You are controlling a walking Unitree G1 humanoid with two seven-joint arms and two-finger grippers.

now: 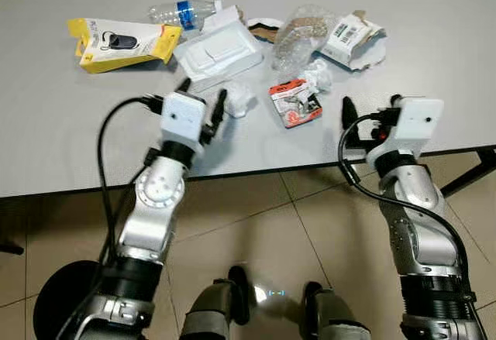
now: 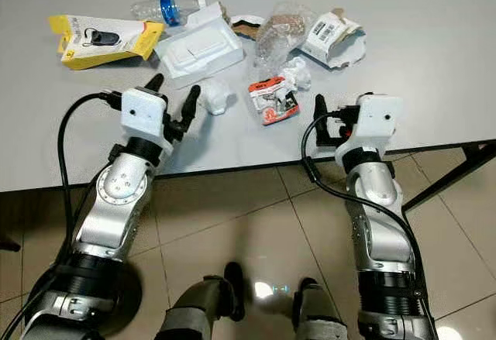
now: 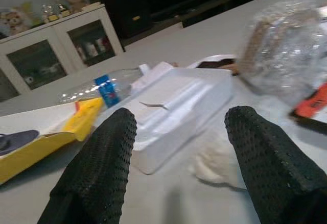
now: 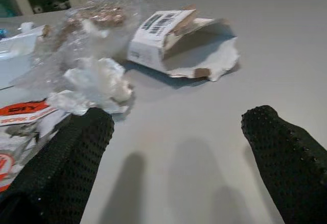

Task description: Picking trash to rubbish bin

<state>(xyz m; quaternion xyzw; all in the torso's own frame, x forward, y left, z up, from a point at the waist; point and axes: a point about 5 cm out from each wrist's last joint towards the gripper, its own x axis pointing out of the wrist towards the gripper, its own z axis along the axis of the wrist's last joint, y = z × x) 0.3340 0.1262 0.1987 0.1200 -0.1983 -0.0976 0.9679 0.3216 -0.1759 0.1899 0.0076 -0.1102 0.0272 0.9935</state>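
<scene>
Crumpled tissue (image 1: pixel 239 98) just beyond spread left hand (image 1: pixel 203 101)

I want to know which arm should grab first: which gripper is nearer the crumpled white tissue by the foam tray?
Left. The left gripper sits right beside the tissue; the right gripper is farther off, beyond the red packet.

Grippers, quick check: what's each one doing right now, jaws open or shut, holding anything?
Left gripper: jaws open, holding nothing, over the table edge near the crumpled white tissue.
Right gripper: jaws open, holding nothing, above bare table.
</scene>
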